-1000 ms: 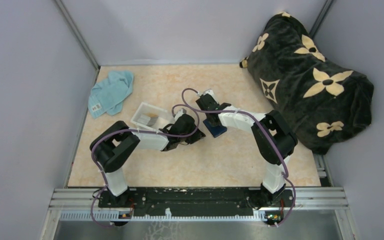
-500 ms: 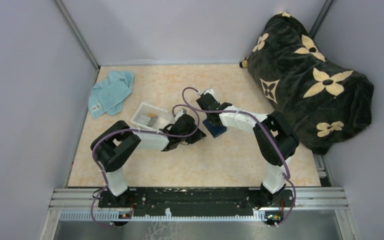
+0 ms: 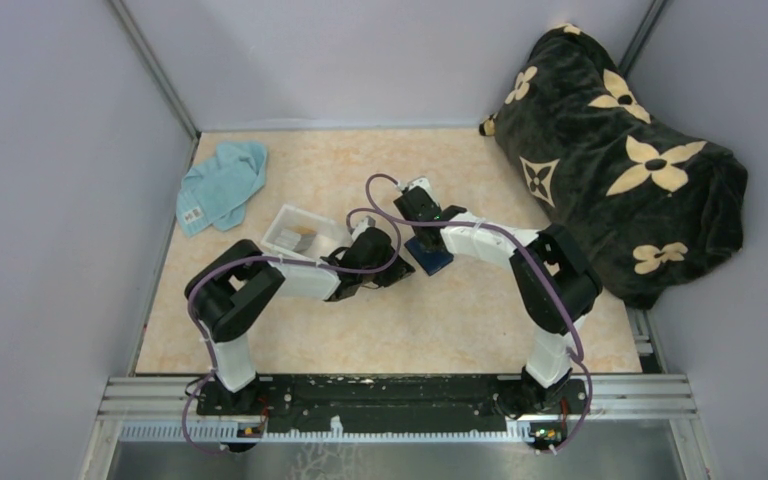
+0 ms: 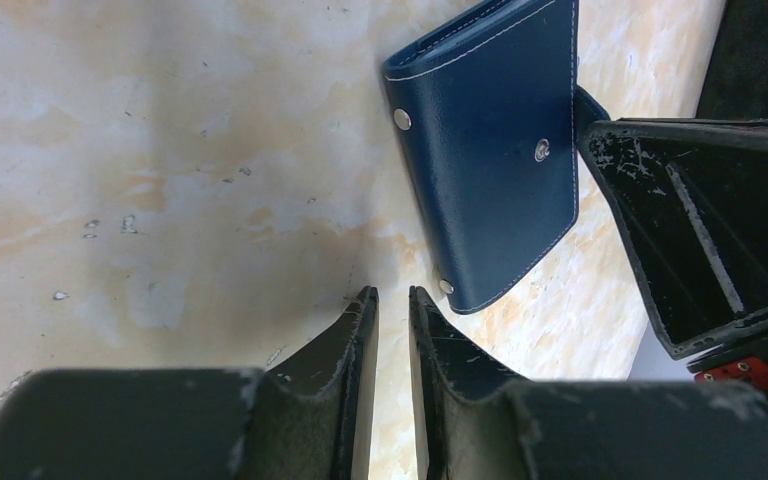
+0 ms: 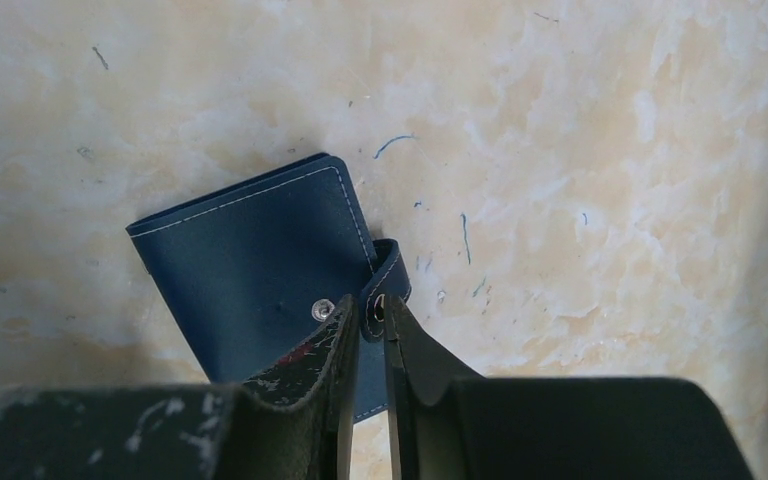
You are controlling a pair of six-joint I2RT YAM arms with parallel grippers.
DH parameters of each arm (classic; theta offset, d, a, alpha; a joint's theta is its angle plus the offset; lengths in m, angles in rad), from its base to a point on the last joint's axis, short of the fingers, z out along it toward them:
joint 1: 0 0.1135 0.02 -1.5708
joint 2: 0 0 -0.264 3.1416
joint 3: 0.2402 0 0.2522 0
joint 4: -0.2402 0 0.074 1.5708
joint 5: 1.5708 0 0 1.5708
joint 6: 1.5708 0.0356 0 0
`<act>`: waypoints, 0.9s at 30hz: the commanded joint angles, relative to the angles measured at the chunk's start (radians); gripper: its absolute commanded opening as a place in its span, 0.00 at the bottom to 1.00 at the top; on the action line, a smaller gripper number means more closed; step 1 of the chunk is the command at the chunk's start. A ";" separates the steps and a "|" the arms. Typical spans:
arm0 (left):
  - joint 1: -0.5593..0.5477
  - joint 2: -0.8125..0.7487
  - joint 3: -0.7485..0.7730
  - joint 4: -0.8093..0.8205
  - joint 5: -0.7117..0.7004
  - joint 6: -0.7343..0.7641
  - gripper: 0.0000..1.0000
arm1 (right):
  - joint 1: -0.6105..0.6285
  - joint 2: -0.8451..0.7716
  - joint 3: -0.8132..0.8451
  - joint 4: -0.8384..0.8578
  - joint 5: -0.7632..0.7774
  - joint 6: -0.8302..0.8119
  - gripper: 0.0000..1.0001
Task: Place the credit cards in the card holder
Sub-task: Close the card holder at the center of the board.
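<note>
Beige marbled tabletop (image 3: pixel 460 310) bearing everything. Clear rectangular plastic tray (image 3: pixel 282 222) left of centre. Navy-blue flat leather card holder (image 5: pixel 260 270) lying closed at centre. Right gripper (image 5: pixel 372 320) pinching its snap strap (image 5: pixel 388 272), already unfastened, judged to open the holder. Left gripper (image 4: pixel 392 310) pressed nearly together, empty, beside the holder's corner, likely bracing. Small thin plastic credit cards (image 3: pixel 301 239) waiting in tray. Versus half a second ago: holder unmoved, right arm barely shifted.

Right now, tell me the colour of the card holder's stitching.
White, edging the navy card holder; clearest in the left wrist view.
</note>
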 commanded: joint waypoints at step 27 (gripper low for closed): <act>0.000 0.085 0.049 -0.067 0.004 0.013 0.25 | 0.009 -0.045 -0.010 0.017 -0.077 0.016 0.05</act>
